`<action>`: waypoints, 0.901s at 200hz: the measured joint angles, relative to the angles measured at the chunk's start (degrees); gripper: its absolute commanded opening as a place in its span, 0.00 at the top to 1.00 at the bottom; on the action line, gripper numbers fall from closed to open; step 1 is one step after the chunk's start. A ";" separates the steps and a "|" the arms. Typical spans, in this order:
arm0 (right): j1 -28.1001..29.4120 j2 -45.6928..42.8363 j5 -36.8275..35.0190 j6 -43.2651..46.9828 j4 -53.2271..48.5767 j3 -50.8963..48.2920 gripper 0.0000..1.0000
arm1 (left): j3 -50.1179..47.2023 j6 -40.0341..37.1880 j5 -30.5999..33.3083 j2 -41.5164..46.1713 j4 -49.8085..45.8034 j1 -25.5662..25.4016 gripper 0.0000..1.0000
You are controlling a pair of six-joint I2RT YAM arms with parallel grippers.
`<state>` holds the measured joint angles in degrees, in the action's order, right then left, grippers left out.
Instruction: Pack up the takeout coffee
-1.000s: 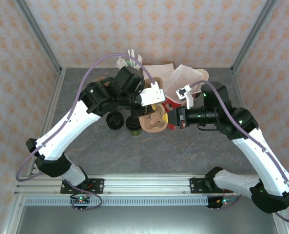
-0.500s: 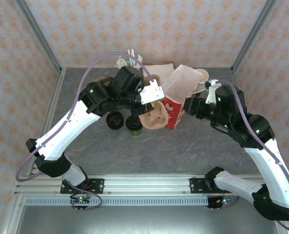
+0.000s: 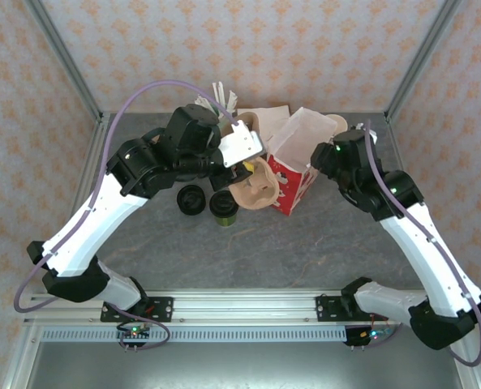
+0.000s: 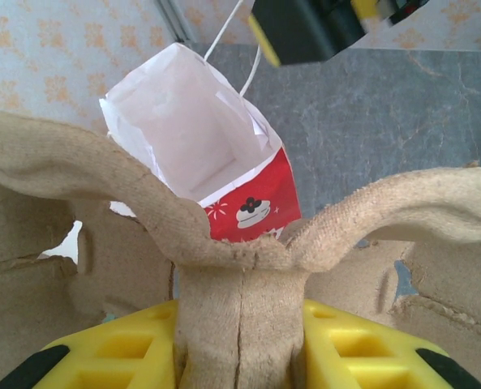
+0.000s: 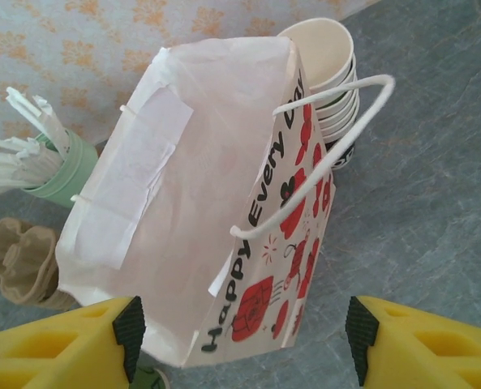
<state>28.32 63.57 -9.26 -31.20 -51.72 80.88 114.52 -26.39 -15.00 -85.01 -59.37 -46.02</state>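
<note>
The takeout coffee (image 3: 223, 206), a dark green cup with a black lid, stands on the table left of the red-and-white paper bag (image 3: 298, 162). My left gripper (image 3: 244, 167) is shut on the middle ridge of a brown pulp cup carrier (image 3: 254, 185) and holds it just left of the bag. In the left wrist view the yellow fingers (image 4: 362, 348) squeeze the carrier's ridge (image 4: 240, 316), and the bag's open mouth (image 4: 193, 134) lies beyond. My right gripper (image 5: 244, 344) stands open by the bag (image 5: 224, 203), with the bag's near corner between its fingers, untouched.
A low pile of black lids (image 3: 191, 198) sits left of the coffee. Behind the bag stands a stack of cream-rimmed cups (image 5: 331, 77). A green holder with white straws (image 5: 53, 166) and more pulp carriers (image 5: 17, 255) stand at the back. Metal frame posts border the table.
My right gripper has let go of the bag, opened, and drawn back to the bag's right. The left arm has shifted the carrier slightly back and left.
</note>
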 measured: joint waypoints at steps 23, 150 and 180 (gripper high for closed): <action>-1.70 1.84 1.38 -1.20 2.80 -2.58 0.28 | -0.44 0.66 -0.70 0.00 0.28 0.33 0.66; -5.40 7.80 4.55 -3.69 11.23 -7.80 0.38 | -0.57 1.53 -2.82 0.00 0.48 0.44 0.66; -5.38 8.39 5.22 -2.80 11.78 -7.80 0.57 | -0.57 1.95 -3.04 0.00 0.48 0.79 0.66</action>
<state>22.94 71.96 -4.03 -34.00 -39.94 73.08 113.95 -24.45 -18.04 -85.01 -58.89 -45.23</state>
